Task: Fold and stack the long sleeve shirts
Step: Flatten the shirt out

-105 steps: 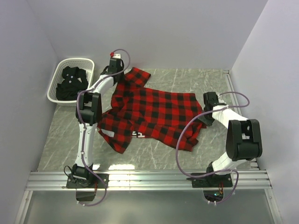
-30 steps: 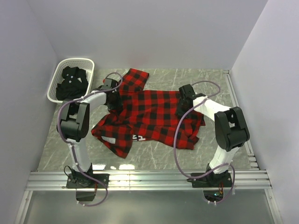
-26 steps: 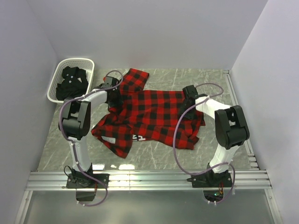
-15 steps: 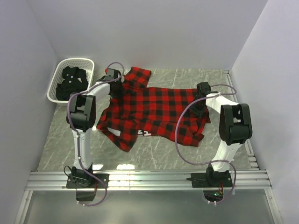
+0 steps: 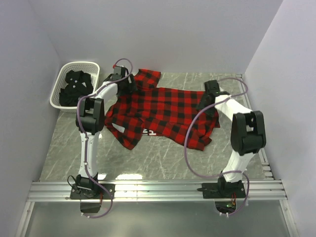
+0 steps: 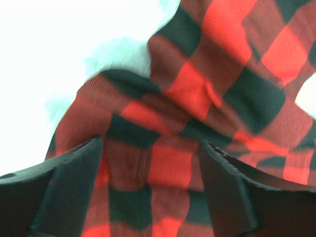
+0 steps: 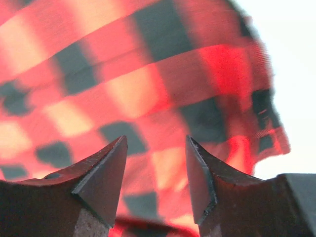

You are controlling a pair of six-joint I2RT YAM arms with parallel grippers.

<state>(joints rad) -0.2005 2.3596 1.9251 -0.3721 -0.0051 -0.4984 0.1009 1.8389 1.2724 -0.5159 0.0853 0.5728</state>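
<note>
The red-and-black checked shirt (image 5: 163,111) lies spread across the middle of the worktop (image 5: 163,158), rumpled rather than flat, with one part reaching toward the back wall at its far left. The left gripper (image 5: 124,81) sits at that far-left corner of the shirt, just beside the part that reaches back. In the left wrist view its fingers (image 6: 69,197) stand wide apart, with checked cloth filling the gap and lying beyond them; the gripper is released and pinches nothing.

The right gripper (image 5: 208,94) is over the shirt's far-right edge, well apart from the left one, so most of the shirt stretches between the two. In the right wrist view its fingers (image 7: 101,182) are also parted, with blurred checked cloth showing through the gap. It looks released too; whether the cloth touches the inner faces cannot be told.

The black shirt (image 5: 74,89) lies bunched inside the white basket (image 5: 79,63) in the far-left corner, near the left gripper but not touched by it, and apart from the checked shirt.

Counted: two shirts, one checked and one black; one basket; two grippers, one at each far corner of the checked shirt.
</note>
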